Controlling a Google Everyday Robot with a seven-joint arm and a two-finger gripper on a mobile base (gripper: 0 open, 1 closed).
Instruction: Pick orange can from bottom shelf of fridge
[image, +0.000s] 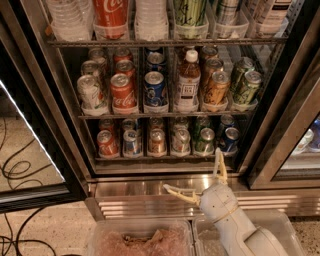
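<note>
My gripper (191, 168) hangs released, fingers wide apart, before the base of the fridge (130, 191), below and right of the orange can (157, 141) at the middle of the bottom shelf (165, 158) front edge; I judge this the approach, and next I must lift and reach left.

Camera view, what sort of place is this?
Probably a shop or office snack area: a glass-door display fridge, racks of cans and a bottle, cables on a speckled floor. The claw hangs open before the fridge's steel base, below the bottom shelf.
</note>
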